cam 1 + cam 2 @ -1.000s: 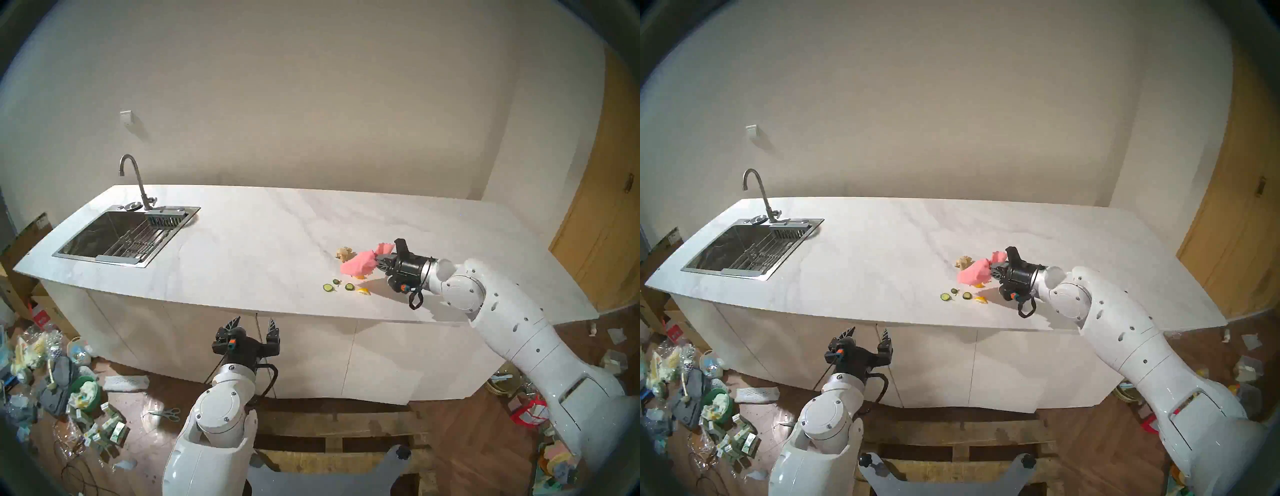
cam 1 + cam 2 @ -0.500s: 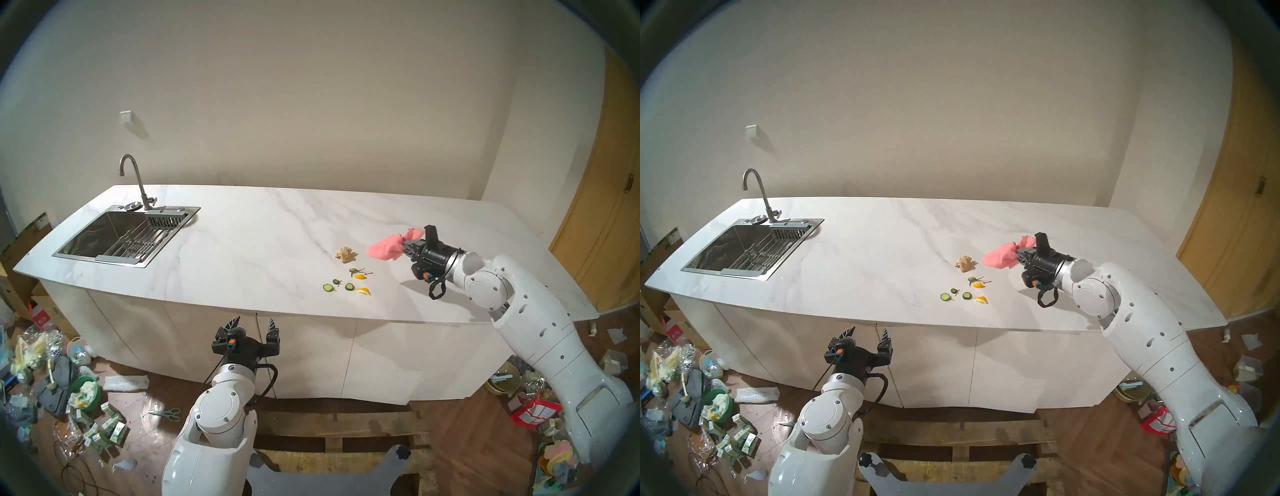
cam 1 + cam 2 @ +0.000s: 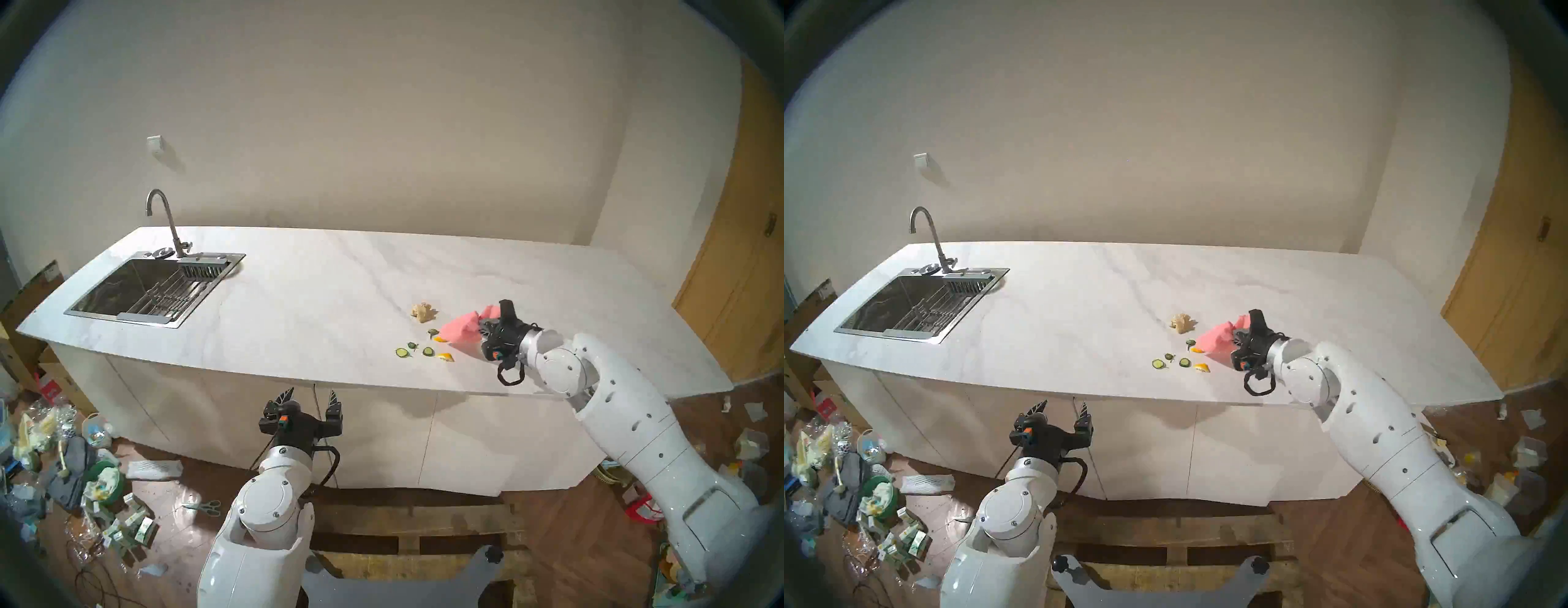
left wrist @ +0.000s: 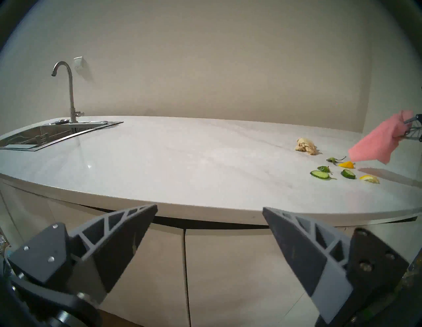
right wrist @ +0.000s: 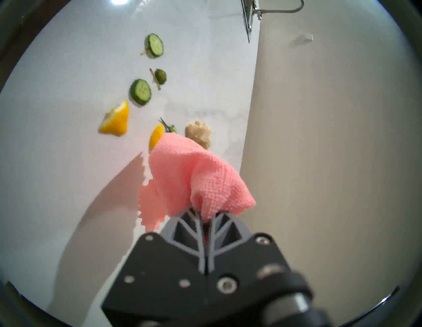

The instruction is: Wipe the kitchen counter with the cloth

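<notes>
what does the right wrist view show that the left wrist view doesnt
Only the right wrist view shows the right end effector close up, shut on the pink cloth.

Only the left wrist view shows the left end effector, open and empty in front of the white cabinet fronts, and the steel sink.

Both show the pink cloth, the kitchen counter, cucumber slices, lemon wedges and the beige wad.

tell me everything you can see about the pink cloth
The cloth is a small salmon-pink rag with a waffle-like weave and a zigzag-cut edge. The right gripper is shut on one bunched end, so it fans out in loose folds, tilted down toward the counter. Its free end hangs beside an orange wedge and in front of a beige crumpled wad; whether it touches the counter cannot be told.
</notes>
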